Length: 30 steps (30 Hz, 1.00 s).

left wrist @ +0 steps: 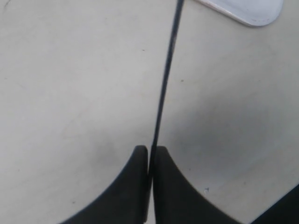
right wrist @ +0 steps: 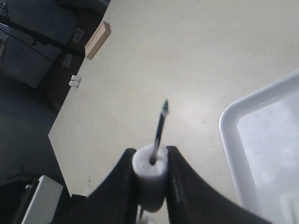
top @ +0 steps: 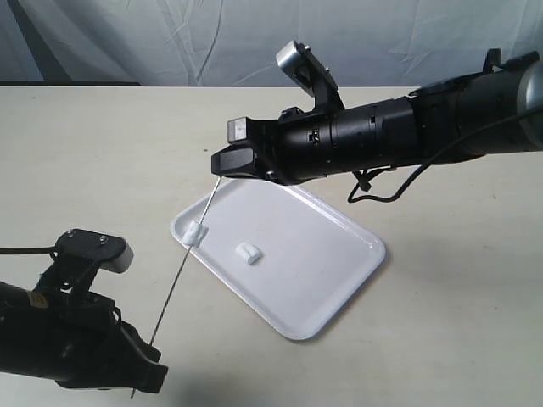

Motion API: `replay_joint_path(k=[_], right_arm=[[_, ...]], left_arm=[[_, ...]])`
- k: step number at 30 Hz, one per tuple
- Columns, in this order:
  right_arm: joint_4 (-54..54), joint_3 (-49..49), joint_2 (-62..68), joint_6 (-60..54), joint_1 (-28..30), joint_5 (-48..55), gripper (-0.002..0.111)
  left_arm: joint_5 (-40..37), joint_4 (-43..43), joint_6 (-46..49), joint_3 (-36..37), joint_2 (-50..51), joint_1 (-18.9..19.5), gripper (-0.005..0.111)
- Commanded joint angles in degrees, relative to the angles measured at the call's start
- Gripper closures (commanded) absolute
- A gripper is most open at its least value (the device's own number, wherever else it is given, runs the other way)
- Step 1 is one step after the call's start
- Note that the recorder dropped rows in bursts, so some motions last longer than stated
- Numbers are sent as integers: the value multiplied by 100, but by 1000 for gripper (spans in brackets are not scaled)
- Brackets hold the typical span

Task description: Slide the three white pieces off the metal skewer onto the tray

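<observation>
Left end effector (left wrist: 150, 156): closed, gripping the lower end of the thin grey metal skewer (top: 180, 275). Right end effector (right wrist: 150, 151): jaws pinching a white cylindrical piece (right wrist: 149, 182) threaded near the tip. The skewer slants upward and rightward above the worktop (top: 102, 153). A second white piece (top: 194, 231) sits mid-rod over a corner of the glossy white rectangular tray (top: 322, 263); a third white piece (top: 247, 252) lies on it.

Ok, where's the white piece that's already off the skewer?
In the exterior view the loose white piece lies on the tray, a little left of its middle, to the right of the skewer.
</observation>
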<state>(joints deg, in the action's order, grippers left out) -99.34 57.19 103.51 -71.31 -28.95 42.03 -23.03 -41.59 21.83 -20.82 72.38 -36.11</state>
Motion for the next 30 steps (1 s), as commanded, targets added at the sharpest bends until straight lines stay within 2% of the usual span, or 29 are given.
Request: replay_joint_path(k=[1,7,15,30], right_arm=[[-61,82,-103,96,30,-124,109],[-61,82,-103,145,30,-194,93],[-61,171,-103,145,30,-402,93],[-61,954,-117,314,96,-895,93]], left_arm=[[-64,-125,-174,82,-1,-12,107],[-177,-113,-174,82,-1,-12,107],[16,-353,-73,459,-1,-12,107],[-113,-490,43,462,-1,-12,107]])
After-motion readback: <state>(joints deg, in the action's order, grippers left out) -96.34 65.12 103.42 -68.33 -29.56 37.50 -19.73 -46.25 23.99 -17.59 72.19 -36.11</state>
